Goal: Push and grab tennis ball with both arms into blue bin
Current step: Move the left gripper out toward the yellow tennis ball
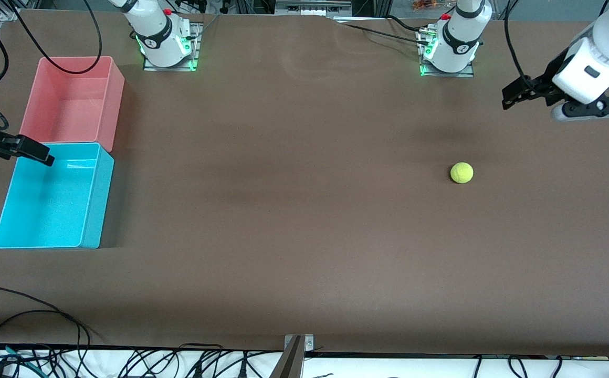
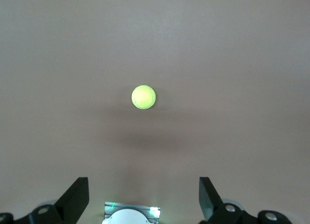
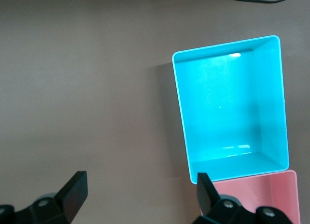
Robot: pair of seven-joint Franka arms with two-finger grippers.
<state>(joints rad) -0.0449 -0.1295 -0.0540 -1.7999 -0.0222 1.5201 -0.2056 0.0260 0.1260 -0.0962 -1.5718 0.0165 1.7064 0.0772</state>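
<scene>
I see the fuzzy round tennis ball (image 1: 462,172) alone on the matte brown surface (image 1: 294,210) toward the left arm's end, well apart from the smooth rectangular blue bin (image 1: 92,210) touching the pink bin (image 1: 113,105), left gripper (image 2: 143,200) and right gripper (image 3: 140,197) both aloft, jaws wide, holding nothing.

L arm comes in from its base at 12 o'clock, bent out toward 3 o'clock at its own end of the table; left gripper (image 1: 517,94) is up in the air, jaws wide apart, empty. R arm swings out to 9 o'clock at its own end; right gripper (image 1: 34,151) is raised too, jaws spread wide, nothing between them.
</scene>
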